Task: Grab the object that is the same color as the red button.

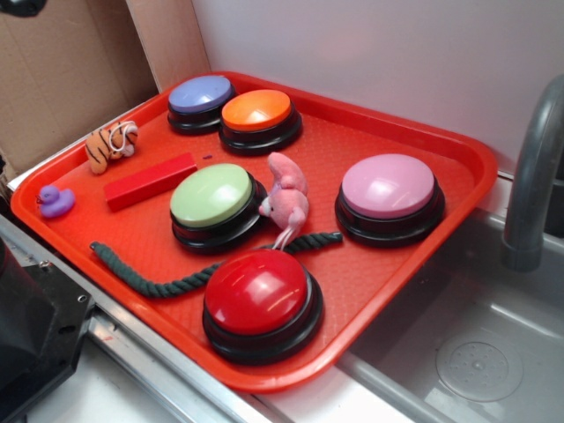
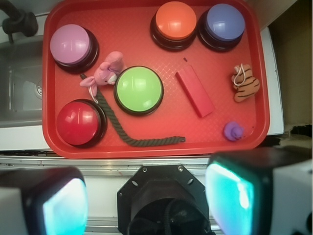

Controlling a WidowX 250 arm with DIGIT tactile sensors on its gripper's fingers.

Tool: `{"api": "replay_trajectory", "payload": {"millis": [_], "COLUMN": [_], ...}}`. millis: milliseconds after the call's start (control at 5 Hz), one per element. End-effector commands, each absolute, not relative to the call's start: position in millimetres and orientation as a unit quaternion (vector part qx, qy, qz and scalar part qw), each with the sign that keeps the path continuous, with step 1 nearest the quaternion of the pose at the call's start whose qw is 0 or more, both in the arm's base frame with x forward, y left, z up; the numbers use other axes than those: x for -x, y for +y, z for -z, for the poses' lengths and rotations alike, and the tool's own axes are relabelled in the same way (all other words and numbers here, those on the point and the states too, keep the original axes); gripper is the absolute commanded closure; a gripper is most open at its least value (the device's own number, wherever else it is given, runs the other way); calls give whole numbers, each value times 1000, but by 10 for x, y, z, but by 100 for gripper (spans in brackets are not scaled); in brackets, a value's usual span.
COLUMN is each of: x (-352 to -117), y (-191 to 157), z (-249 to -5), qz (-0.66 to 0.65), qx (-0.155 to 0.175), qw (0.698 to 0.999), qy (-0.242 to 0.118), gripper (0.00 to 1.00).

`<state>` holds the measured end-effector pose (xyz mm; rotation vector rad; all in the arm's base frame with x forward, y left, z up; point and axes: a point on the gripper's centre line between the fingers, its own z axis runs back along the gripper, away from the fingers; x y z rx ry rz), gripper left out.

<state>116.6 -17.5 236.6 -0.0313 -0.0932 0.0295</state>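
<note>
A flat red bar-shaped block, the object (image 1: 150,181) (image 2: 194,91), lies on the red tray (image 1: 414,132) (image 2: 146,147) between the green button and the small tiger toy. The red button (image 1: 260,295) (image 2: 79,122), a glossy dome on a black base, sits at the tray's near corner. My gripper (image 2: 146,203) hangs high above the tray's near edge, over the robot base, open with nothing between its teal pads (image 2: 63,208). Only a bit of it shows in the exterior view.
On the tray too are a green button (image 1: 214,201) (image 2: 139,89), orange button (image 1: 257,116) (image 2: 175,23), purple button (image 1: 201,99) (image 2: 224,24), pink button (image 1: 389,194) (image 2: 72,46), pink plush (image 1: 286,198), green rope (image 1: 176,278), tiger toy (image 1: 112,145) and purple duck (image 1: 55,203). A sink with a faucet (image 1: 533,167) lies to the right.
</note>
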Motion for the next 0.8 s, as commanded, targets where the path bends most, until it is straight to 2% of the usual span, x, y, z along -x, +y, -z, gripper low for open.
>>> {"api": "replay_trajectory", "payload": {"millis": [0,400,600], "x": [-1166,-1392,-1505], "y": [-175,-2,164], "z": [-2366,-2120,-1911], "qz": [-15,81,129], "qx": [16,-2,0], "qw": [999,995,988], "qy": [-47,-66,-79], "gripper": [0,0,0]}}
